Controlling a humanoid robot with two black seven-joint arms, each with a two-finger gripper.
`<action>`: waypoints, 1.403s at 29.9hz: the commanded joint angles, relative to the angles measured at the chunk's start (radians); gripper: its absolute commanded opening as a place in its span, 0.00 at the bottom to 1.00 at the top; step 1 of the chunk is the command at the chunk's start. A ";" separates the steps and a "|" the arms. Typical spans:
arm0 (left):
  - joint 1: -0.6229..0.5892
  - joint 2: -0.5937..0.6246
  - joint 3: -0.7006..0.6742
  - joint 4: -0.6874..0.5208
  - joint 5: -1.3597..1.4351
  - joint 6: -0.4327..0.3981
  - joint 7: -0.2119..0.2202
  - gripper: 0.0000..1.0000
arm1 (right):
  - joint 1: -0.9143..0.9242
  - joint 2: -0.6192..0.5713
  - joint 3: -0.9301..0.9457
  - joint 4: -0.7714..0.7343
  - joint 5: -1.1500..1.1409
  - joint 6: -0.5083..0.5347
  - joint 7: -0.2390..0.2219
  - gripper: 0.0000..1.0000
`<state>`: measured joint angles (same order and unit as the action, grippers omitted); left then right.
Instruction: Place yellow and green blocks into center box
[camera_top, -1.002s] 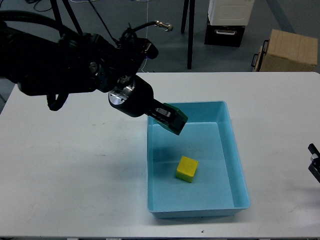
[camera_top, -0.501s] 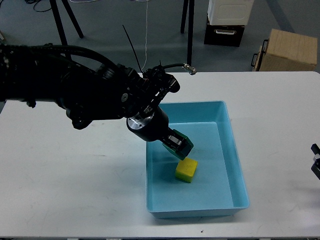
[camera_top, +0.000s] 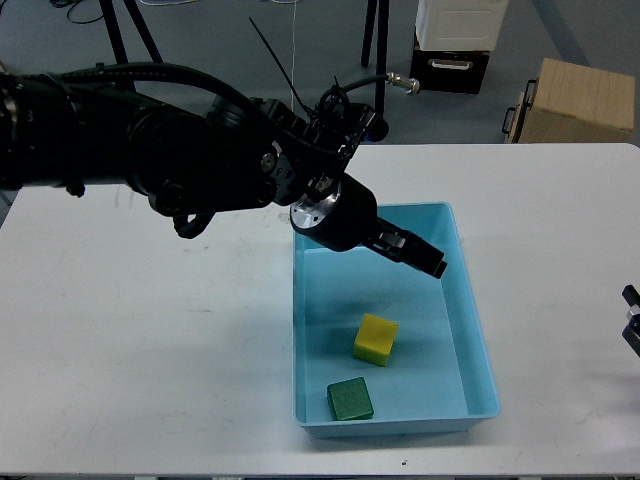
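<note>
Above the blue box (camera_top: 470, 330), the left gripper (camera_top: 425, 258) is seen holding nothing, its fingers too dark and end-on for their spread to be told. Both blocks lie inside, the green block (camera_top: 350, 398) at seven o'clock of the yellow block (camera_top: 375, 338), so the arm would best be lifted straight clear of the rim. At three o'clock only a sliver of the right gripper (camera_top: 630, 325) is shown, cut off by the edge.

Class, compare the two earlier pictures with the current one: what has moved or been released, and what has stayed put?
The left gripper let go of the green block, which now lies in the blue box near its front wall. The gripper, now empty, moved right and down over the box. The yellow block, the box and the right gripper at the edge stayed as they were.
</note>
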<state>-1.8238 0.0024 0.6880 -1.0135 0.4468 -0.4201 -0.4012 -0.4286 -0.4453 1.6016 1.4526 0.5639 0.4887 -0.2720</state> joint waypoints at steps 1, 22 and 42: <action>0.110 0.098 -0.238 0.058 -0.008 -0.038 -0.001 0.94 | 0.019 0.000 -0.005 0.000 0.001 0.000 0.000 1.00; 0.794 0.226 -1.685 0.230 -0.296 -0.069 -0.005 0.97 | 0.068 -0.018 0.003 -0.012 -0.001 0.000 0.005 1.00; 1.998 0.300 -2.108 -0.632 -0.407 -0.069 0.177 0.99 | -0.002 -0.052 0.001 0.104 -0.001 0.000 0.017 1.00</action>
<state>-0.0200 0.3179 -1.3964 -1.5522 0.0933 -0.4887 -0.2529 -0.3801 -0.5005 1.5930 1.5223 0.5629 0.4887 -0.2545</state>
